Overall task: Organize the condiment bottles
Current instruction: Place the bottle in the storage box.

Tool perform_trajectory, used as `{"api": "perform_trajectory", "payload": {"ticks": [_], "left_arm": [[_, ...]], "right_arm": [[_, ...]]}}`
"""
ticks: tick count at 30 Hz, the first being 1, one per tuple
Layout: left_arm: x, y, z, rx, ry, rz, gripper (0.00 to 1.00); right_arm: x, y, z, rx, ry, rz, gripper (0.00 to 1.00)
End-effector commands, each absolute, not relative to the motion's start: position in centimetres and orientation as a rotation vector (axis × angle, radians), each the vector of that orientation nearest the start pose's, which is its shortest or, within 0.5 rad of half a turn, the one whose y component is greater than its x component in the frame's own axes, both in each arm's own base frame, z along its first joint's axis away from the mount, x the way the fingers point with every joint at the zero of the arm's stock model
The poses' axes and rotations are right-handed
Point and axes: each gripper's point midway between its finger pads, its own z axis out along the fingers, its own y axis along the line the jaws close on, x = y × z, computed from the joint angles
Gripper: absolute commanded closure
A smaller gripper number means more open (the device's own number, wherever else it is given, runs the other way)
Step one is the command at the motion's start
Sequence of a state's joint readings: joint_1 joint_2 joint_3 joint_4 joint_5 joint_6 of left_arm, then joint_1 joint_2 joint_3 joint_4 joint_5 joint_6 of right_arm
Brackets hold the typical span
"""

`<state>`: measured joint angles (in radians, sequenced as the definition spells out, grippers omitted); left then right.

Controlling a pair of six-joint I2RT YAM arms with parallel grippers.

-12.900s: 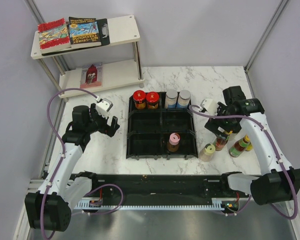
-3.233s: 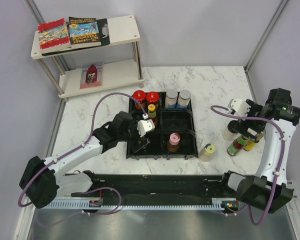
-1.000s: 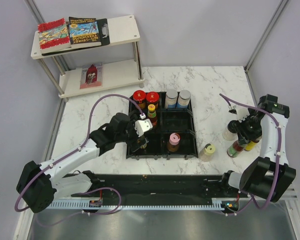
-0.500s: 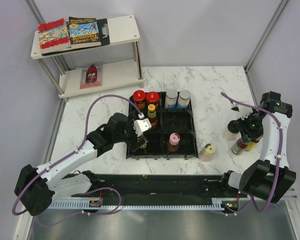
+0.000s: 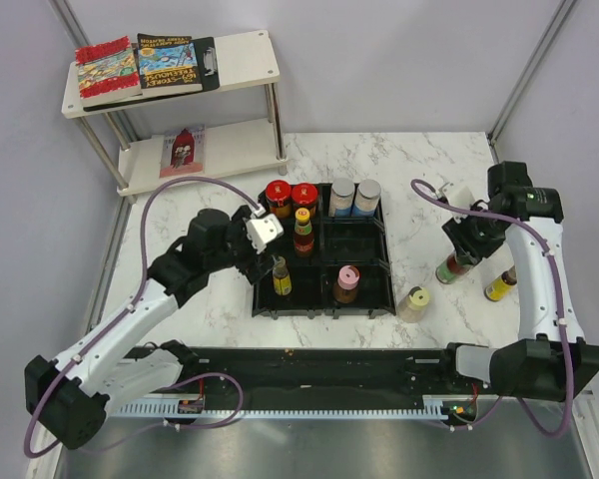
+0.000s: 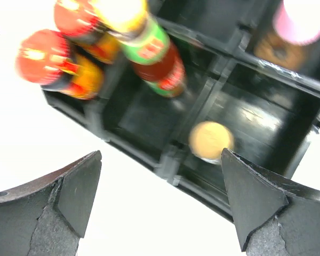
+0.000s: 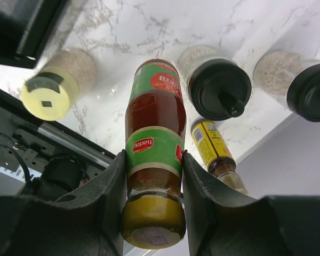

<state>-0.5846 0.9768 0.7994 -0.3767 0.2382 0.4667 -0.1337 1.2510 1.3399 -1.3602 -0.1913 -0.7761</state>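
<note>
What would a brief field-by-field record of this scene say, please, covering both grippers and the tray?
left gripper: open, empty, near the tray's left side
right gripper: shut on green-labelled bottle
black tray: holds seven bottles
cream-capped bottle: upright, tray's front-left compartment
outside tray: yellow-lidded jar, small yellow bottle

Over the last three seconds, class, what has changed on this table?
The left gripper let go of the cream-capped bottle in the near-left compartment of the tray and backed off left. The right gripper closed on the green-labelled sauce bottle and carried it leftward. The other tray bottles stayed.
</note>
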Motion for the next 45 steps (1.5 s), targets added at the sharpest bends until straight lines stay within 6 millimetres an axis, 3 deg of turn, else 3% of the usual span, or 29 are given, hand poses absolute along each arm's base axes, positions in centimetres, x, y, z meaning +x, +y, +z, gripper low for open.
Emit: {"api": "perform_trajectory", "payload": {"ticks": [1,7,13,14,17,23,28,31,34,37,45], "left_arm": [[25.5,-18.8,22.4,1.175,1.659,-0.318,0.01],[25.2,-18.4,21.4,1.17,1.69,-0.334,0.01],[25.5,-18.0,20.4,1.117,1.712,-0.326,0.01],[25.6,-17.8,20.3,1.104,1.718,-0.318,0.01],[26.0,-17.0,20.1,1.075,1.741,-0.296,0.01],[26.9,-14.8,19.9,1.011,1.788,-0.25,0.01],[27.3,-12.8,20.9,0.941,1.804,-0.211,0.01],[27.4,-11.5,21.4,0.901,1.808,-0.177,0.01],[27.4,-10.4,21.5,0.868,1.822,-0.149,0.01],[27.4,-9.7,21.3,0.845,1.842,-0.129,0.01],[26.8,-9.3,20.7,0.807,1.865,-0.134,0.01]], "right_arm": [[21.3,0.3,23.1,-0.88,2.596,0.131,1.0],[23.7,3.5,26.1,-0.904,2.499,0.178,1.0],[26.4,8.0,29.9,-0.941,2.372,0.278,1.0],[27.0,9.0,29.8,-0.967,2.373,0.3,1.0],[28.5,11.4,31.9,-1.011,2.293,0.317,1.0],[30.9,14.7,33.3,-1.117,2.203,0.279,1.0],[31.3,19.2,34.8,-1.273,2.058,0.264,1.0],[30.9,23.4,36.9,-1.38,1.897,0.27,1.0],[31.0,25.8,38.2,-1.403,1.794,0.252,1.0],[30.0,29.2,38.1,-1.475,1.706,0.245,1.0],[29.7,33.3,37.6,-1.532,1.614,0.232,1.0]]}}
